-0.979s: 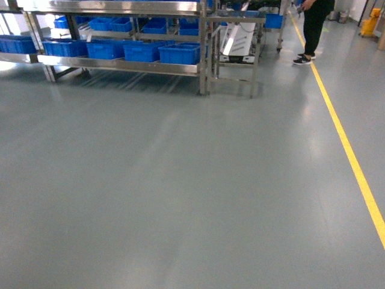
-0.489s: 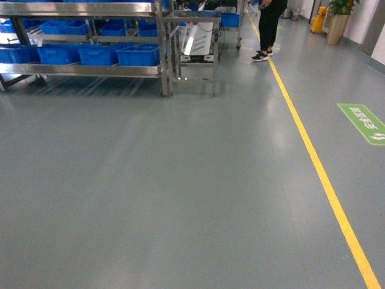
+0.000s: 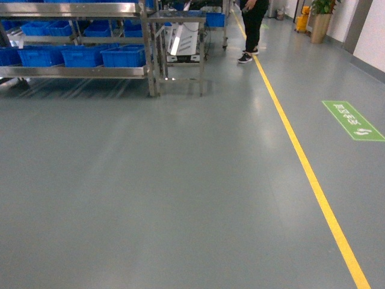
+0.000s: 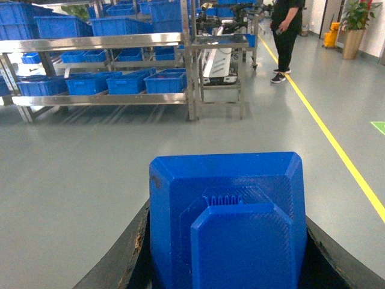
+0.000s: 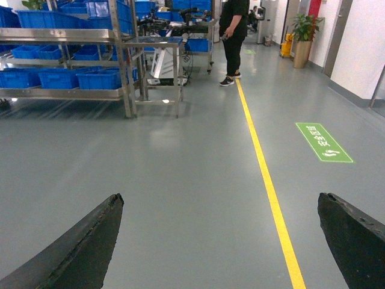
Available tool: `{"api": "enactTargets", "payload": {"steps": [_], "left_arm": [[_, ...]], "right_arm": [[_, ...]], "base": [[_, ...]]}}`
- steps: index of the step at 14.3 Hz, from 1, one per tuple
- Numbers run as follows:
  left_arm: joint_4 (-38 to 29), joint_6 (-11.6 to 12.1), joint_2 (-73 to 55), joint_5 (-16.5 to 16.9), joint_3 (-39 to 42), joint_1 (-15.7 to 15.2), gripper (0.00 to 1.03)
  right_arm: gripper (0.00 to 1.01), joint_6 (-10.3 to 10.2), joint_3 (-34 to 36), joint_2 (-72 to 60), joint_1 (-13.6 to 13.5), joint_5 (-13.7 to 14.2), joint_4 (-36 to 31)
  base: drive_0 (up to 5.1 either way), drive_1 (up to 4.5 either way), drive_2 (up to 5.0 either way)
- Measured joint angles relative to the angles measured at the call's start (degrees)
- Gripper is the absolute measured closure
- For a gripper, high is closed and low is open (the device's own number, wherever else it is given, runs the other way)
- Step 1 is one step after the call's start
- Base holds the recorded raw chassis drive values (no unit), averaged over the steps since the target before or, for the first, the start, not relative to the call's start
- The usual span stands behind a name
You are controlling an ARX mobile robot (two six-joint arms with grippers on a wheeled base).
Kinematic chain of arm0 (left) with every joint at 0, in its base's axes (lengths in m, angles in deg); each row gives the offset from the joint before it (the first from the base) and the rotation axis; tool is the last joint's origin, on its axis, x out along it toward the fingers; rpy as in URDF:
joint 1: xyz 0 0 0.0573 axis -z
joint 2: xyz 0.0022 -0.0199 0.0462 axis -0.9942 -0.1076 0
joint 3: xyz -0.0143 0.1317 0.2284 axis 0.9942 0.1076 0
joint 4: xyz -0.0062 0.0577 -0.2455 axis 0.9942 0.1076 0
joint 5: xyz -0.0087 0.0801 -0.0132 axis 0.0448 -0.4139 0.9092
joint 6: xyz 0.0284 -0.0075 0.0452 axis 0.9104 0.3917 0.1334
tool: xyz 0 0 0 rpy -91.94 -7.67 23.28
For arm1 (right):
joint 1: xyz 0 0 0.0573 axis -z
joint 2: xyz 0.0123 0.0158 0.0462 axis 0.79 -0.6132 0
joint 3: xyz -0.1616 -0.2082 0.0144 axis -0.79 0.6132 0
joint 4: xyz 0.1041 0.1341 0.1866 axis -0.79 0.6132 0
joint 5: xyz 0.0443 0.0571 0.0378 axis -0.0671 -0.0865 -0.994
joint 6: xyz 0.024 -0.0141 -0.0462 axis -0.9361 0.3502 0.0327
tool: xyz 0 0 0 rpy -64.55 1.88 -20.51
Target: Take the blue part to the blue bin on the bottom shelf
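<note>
- Head view: bare grey floor point(image 3: 150, 198) fills most of the frame; stainless rack point(image 3: 78, 9) sits far off at top left. Its bottom shelf point(image 3: 75, 71) carries a row of blue bins point(image 3: 123, 56). No arms or pincers visible here. Yellow floor line point(image 3: 301, 162) runs down the right, a green floor sign point(image 3: 352, 120) beside it, a person in black point(image 3: 252, 27) stands near the line at the back.
- Left wrist view: left pincer point(image 4: 225, 265) closed on the blue part point(image 4: 225, 217), dark fingers point(image 4: 117, 268) hugging both sides of it. The part is carried in the pincer, well apart from the rack and bins ahead.
- Right wrist view: right pincer point(image 5: 219, 241) spread wide, nothing between its fingers point(image 5: 78, 247), only floor beyond.
- Step in hand, as I judge it: transport, base driving with the part gripped, rack not yet within reach.
- Next move calls for: turning left toward the rack, closing in on the bottom shelf, lining the left arm over a bin, then lowering and releasing. Watch the person nearby.
</note>
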Motion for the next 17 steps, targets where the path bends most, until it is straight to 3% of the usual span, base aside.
{"api": "enactTargets", "payload": {"steps": [7,17], "left_arm": [[0.0,0.0,0.0,0.0,0.0,0.0,0.58],[0.0,0.0,0.0,0.0,0.0,0.0,0.58]], "right_arm": [[0.03,0.0,0.0,0.0,0.0,0.0,0.0],[0.03,0.0,0.0,0.0,0.0,0.0,0.1]], "base": [[0.0,0.00,0.0],[0.0,4.11,-4.2]]}}
